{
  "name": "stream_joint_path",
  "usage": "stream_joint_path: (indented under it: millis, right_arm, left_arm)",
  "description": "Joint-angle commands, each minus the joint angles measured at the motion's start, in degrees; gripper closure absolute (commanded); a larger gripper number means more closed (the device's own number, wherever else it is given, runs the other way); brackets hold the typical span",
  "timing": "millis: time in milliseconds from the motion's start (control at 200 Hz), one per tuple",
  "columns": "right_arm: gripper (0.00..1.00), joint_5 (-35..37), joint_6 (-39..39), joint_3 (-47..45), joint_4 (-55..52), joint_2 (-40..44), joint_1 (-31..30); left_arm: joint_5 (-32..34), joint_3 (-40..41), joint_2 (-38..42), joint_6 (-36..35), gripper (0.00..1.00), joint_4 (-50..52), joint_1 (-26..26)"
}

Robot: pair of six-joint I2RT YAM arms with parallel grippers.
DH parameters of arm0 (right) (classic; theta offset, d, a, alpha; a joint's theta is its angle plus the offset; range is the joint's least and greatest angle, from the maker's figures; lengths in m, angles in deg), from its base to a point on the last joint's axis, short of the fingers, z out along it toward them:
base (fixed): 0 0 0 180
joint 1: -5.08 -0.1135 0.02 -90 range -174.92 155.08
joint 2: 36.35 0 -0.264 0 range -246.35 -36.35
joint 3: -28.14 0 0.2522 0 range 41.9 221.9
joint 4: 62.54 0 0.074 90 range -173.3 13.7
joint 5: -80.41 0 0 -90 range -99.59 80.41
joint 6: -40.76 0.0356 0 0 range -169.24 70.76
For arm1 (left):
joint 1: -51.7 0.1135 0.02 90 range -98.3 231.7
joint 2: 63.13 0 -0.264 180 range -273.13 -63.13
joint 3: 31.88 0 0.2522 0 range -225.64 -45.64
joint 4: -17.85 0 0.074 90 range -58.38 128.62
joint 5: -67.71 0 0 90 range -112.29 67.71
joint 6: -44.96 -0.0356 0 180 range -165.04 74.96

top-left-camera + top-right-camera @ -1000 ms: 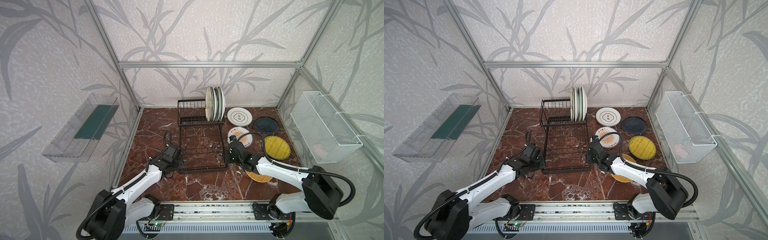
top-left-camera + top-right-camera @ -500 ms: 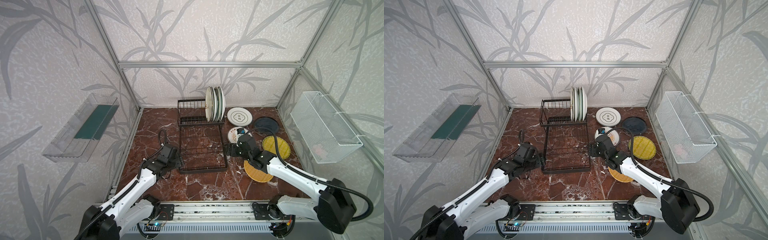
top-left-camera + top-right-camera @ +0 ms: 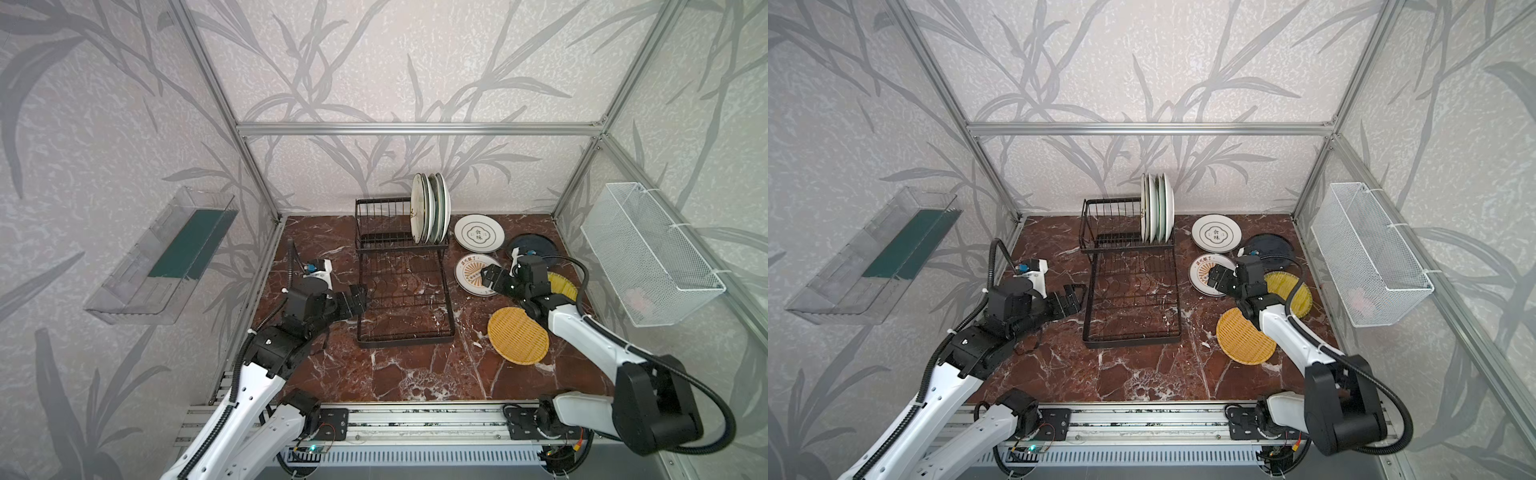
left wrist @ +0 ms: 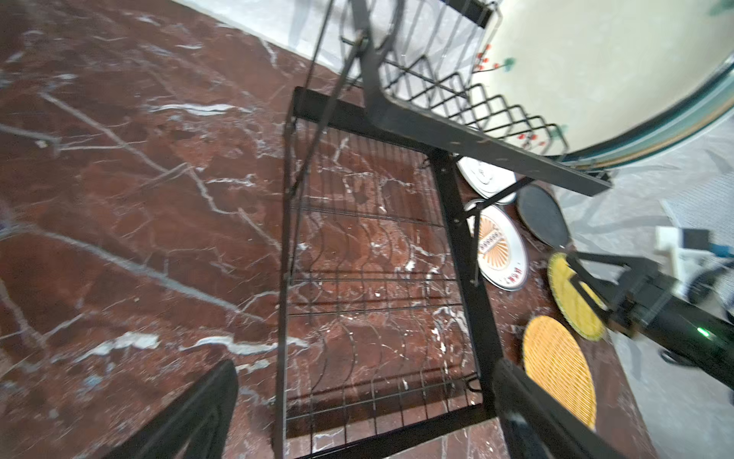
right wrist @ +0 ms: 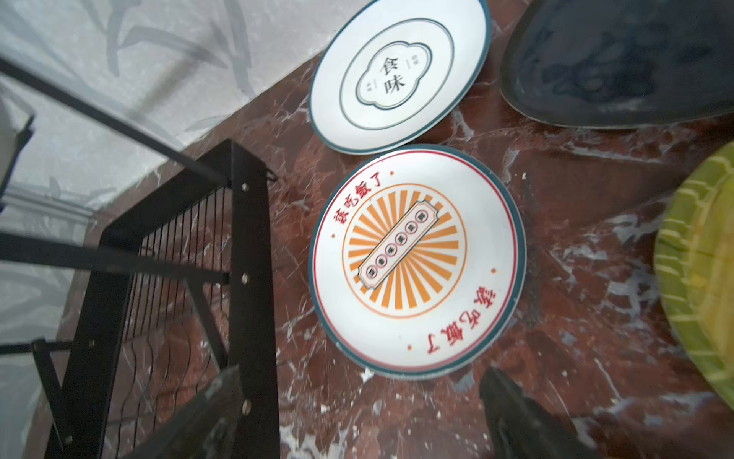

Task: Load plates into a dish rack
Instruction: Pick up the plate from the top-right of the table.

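left pincer (image 3: 360,296), right pincer (image 3: 487,279) released dish rack (image 3: 405,340) | wide, empty | four plates (image 3: 430,214) upright in it

In both top views the right arm (image 3: 582,332) covers part of the far yellow woven disc (image 3: 562,286) and one edge of the sunburst plate (image 3: 469,272). The plates (image 3: 430,214) standing in the dish rack (image 3: 405,340) show edge-on, too close to count. The dark blue plate (image 5: 619,59) runs off the right wrist view's edge.

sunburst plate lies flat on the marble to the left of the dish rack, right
Not quite. The sunburst plate does lie flat on the marble, but to the right of the dish rack, not the left. Both top views show it.
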Motion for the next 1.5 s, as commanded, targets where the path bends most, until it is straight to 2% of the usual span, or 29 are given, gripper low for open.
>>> stream_joint_path:
  millis: [0, 145, 265, 410, 735, 955, 1495]
  right_arm:
    - [0.08, -4.3, 5.6, 5.2, 10.5, -8.0, 3.9]
    - [0.14, -5.5, 6.7, 13.1, 14.0, -18.8, 6.5]
    - [0.2, -7.6, 8.2, 19.8, 15.0, -27.3, 7.6]
    - [0.25, -7.2, 8.9, 25.3, 14.3, -32.6, 8.5]
    - [0.3, -5.3, 9.5, 27.7, 8.4, -35.3, 10.1]
    - [0.33, -5.7, 10.9, 29.0, 8.9, -38.2, 10.4]
    - [0.5, -5.2, 16.4, 36.4, 8.6, -45.4, 11.2]
  left_arm:
    - [-12.3, -0.5, -2.5, -3.5, 0.01, -7.6, 0.3]
    - [-18.4, 1.0, -3.9, -3.6, 0.01, -10.1, 1.0]
    - [-18.2, 2.1, -2.0, -4.2, 0.01, -9.8, 1.5]
    - [-18.5, 3.5, 0.2, -4.5, 0.01, -10.7, 1.7]
    - [-18.9, 3.8, 0.3, -4.4, 0.01, -10.6, 2.6]
    - [-20.5, 4.1, -0.2, -3.5, 0.01, -11.7, 3.4]
    - [-20.8, 4.9, 0.3, -2.9, 0.01, -12.8, 4.1]
